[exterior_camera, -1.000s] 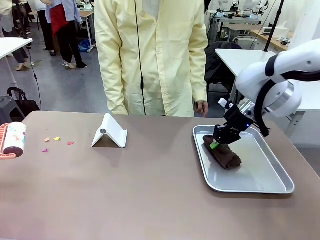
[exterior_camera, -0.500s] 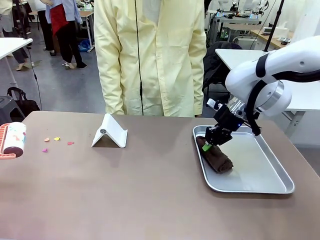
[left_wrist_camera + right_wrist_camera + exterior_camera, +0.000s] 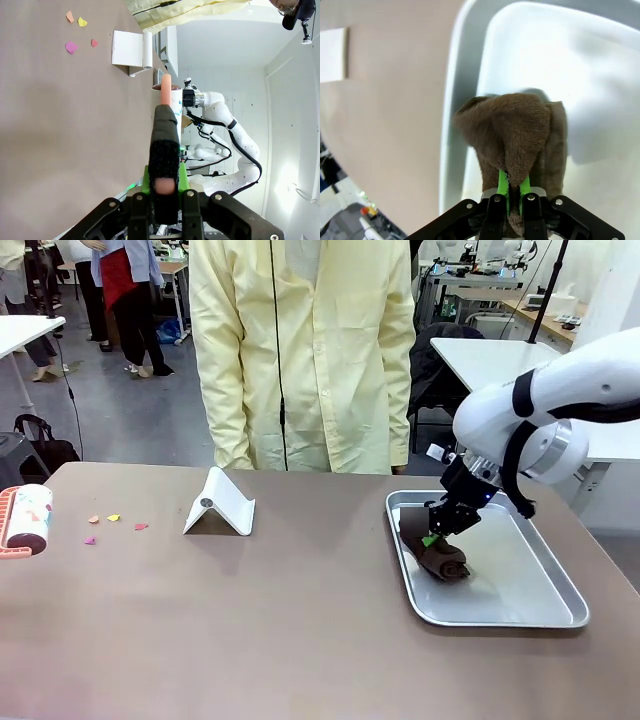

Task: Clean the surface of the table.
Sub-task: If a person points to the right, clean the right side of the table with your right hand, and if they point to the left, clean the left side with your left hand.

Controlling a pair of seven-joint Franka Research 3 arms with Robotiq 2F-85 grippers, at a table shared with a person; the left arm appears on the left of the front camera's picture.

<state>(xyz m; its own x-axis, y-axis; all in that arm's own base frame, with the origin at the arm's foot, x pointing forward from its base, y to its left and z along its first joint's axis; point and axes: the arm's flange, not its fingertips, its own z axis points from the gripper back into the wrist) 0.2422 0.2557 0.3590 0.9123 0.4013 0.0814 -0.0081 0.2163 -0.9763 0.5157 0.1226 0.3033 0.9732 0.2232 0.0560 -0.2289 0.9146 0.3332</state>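
The brown-taupe bench (image 3: 300, 630) ran across the whole front view, its matte top mostly bare. Near its left end lay a few small coloured paper scraps (image 3: 112, 520), orange, yellow and pink, well apart from one another. A white folded stand (image 3: 220, 505) stood to their right, close to the far edge. A silver tray (image 3: 540, 612) sat at the right end.

The right pincer (image 3: 432, 538) was closed on a fold of a brown cloth (image 3: 440, 558) at the tray's left side; the right wrist view showed the green pads pinching the fabric tight, with the rest of the cloth bunched against the tray's wall.

The left pincer (image 3: 164, 172) was clamped on the black-wrapped handle of a lint roller (image 3: 25, 520), held up at the bench's left edge, its white roll speckled with coloured bits.

A person in a pale yellow coat (image 3: 300, 350) stood at the far side, one hand hanging near the tray's far corner. Behind were a grey floor, white tables (image 3: 490, 355), a dark bag (image 3: 40, 445) on the floor at left, and other people farther off.
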